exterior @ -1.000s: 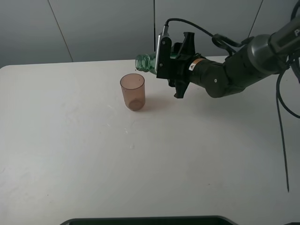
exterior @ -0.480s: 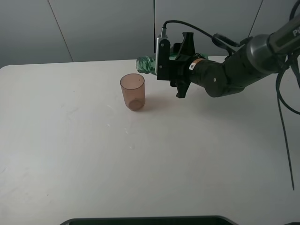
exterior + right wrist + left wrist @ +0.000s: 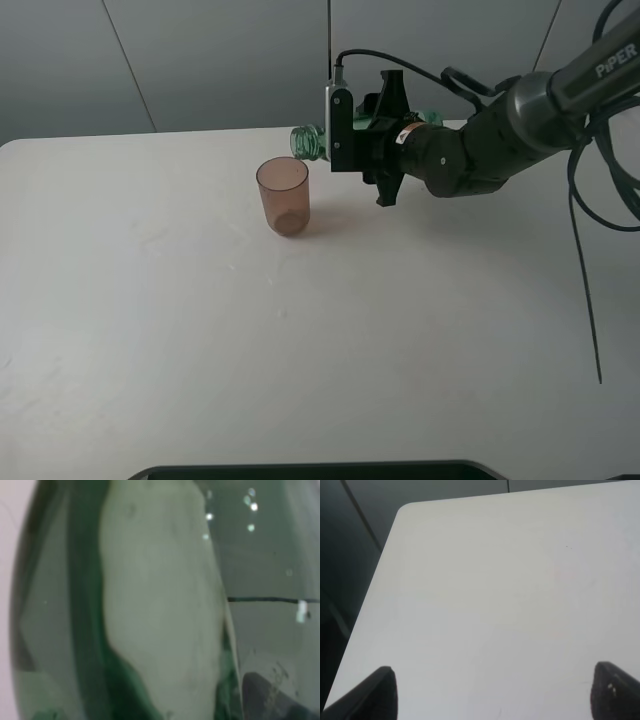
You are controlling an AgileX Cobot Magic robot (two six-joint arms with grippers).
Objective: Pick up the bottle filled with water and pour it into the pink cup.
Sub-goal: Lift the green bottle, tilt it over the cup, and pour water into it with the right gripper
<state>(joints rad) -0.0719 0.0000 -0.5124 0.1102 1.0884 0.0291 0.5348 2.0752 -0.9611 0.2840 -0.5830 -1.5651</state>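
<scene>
The right tool (image 3: 365,140), pinching the green bottle (image 3: 306,141) on its side, has slid a bit closer to the pink cup (image 3: 283,195) on the table (image 3: 200,330), so the bottle's mouth looks almost ready to pour in.

The right arm (image 3: 500,140) reaches in from the right of the pink cup (image 3: 283,195). Its forearm runs nearly level above the tabletop (image 3: 300,350), and its wrist is rolled so the right gripper (image 3: 362,145) lies sideways. The gripper sits just right of the cup and higher than its rim, jaws clamped on the near-horizontal bottle (image 3: 308,141). The left gripper (image 3: 495,695) shows only two fingertips (image 3: 380,692), spread wide and holding nothing; its place relative to the cup cannot be told.
</scene>
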